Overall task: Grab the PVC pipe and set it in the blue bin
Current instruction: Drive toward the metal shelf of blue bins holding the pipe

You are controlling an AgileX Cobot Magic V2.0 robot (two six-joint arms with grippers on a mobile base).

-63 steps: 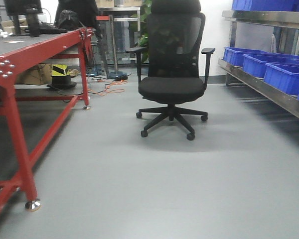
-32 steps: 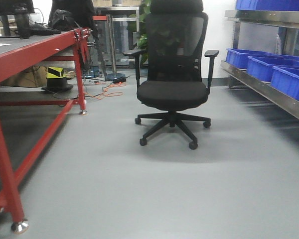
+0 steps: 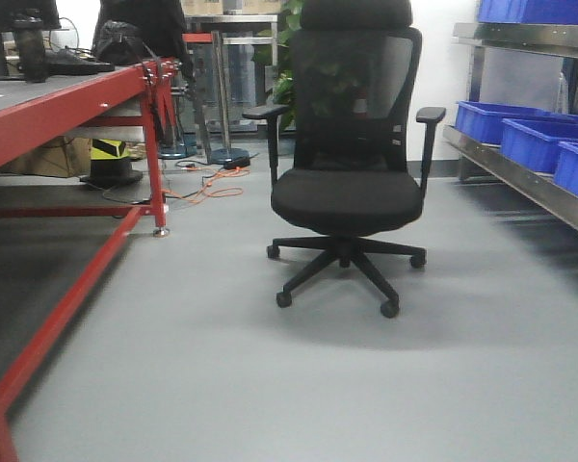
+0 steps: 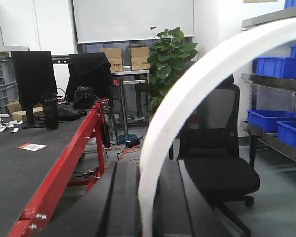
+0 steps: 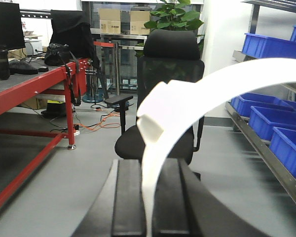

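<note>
Presently, at the left of the room stands the red workbench (image 3: 67, 104), which plays no evident part in the step in hand. The left gripper (image 4: 147, 168) is clamped on a PVC pipe (image 4: 177, 98): the white strap rises from between the two black fingers and arches up and away to the right, its far end out of the frame. In the middle of the floor, directly ahead, sits a black office chair (image 3: 352, 192), with bare floor on both sides of it. The right gripper (image 5: 150, 168) is likewise closed on a second PVC pipe (image 5: 172, 111), pinched at its lower end, the arch bending right past a stepped shoulder. No tab or hole can be made out in either wrist view. Along the right wall a steel rack (image 3: 520, 185) carries the blue bins (image 3: 532, 142), well apart from both grippers. Assessment: both pieces are secured and the carry to the bins is the step in hand; placing is not yet done. Recommendation: hold the clamp firm, since each strap is gripped only at one end and could pivot; pass to the right of the chair's armrest with margin; bring each gripper squarely above a bin's opening, low inside its walls, before parting the fingers.
</note>
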